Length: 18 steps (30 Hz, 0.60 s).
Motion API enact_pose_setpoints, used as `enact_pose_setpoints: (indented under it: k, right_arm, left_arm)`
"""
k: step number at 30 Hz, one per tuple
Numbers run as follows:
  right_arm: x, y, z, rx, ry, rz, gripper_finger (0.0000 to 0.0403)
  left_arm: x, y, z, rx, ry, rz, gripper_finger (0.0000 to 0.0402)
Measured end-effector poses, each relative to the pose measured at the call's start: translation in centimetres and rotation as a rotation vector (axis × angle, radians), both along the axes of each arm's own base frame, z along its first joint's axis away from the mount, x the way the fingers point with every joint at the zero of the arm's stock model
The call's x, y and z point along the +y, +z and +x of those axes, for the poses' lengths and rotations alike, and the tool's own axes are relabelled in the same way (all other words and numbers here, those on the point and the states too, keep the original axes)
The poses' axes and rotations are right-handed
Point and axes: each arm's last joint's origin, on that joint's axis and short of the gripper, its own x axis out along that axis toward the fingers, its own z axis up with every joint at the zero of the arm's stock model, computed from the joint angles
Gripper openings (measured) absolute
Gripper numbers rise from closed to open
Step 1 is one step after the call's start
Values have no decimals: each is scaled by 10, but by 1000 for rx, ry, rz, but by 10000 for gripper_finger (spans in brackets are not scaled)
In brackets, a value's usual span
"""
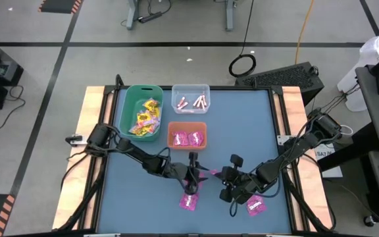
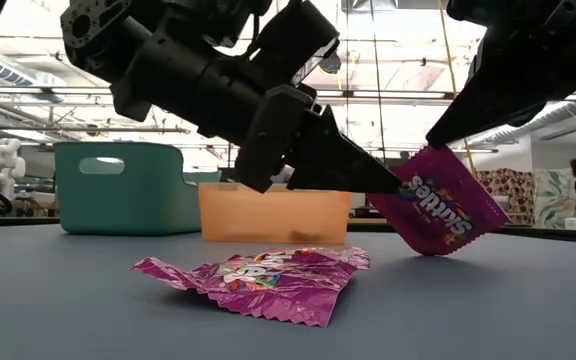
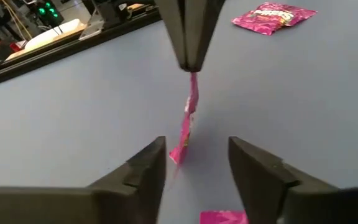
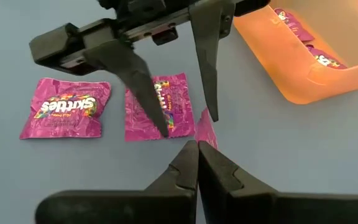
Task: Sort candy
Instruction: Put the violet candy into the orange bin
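Note:
My right gripper (image 4: 197, 152) is shut on a magenta-pink candy packet (image 3: 188, 118), which shows edge-on in the left wrist view. My left gripper (image 3: 196, 144) is open. Its fingers stand on either side of that packet's lower end, and I see no touch. In the high view the two grippers meet at mid-table, left gripper (image 1: 195, 172) facing right gripper (image 1: 217, 174). Two more magenta packets (image 4: 67, 115) (image 4: 160, 106) lie flat on the table under them. One of these two lies near the right arm. My right gripper pinches the magenta packet by its upper edge (image 3: 192, 79) between the two shut fingers, coming from above and from the table's right. The packet (image 2: 448, 215) hangs tilted below the fingers. I cannot tell whether its lower corner touches the table.
At the far side stand a green bin (image 1: 130, 105) with yellow packets, a clear bin (image 1: 191, 89) with pale sticks and an orange bin (image 1: 187, 125) with magenta packets. Blue table surface (image 1: 255, 131) is bare toward the right and the left.

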Motion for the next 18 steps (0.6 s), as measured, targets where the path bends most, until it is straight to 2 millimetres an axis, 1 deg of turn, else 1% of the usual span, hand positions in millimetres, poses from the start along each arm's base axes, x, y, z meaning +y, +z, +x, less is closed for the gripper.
enact_pose_setpoints:
  k: [4, 8, 12, 15, 18]
  right_arm:
    - [0, 0, 0, -5, 1, 1, 0]
    - [0, 1, 1, -8, 1, 2, 0]
    - [1, 1, 1, -11, 5, 0, 0]
    - [1, 1, 1, -12, 5, 1, 0]
    - [0, 4, 0, -18, 5, 2, 0]
  left_arm:
    - [4, 0, 1, 0, 5, -2, 117]
    - [8, 0, 2, 1, 10, 1, 67]
    - [7, 0, 2, 3, -25, 10, 12]
    - [7, 4, 2, -3, -29, 9, 8]
    - [5, 18, 0, -39, -32, -1, 4]
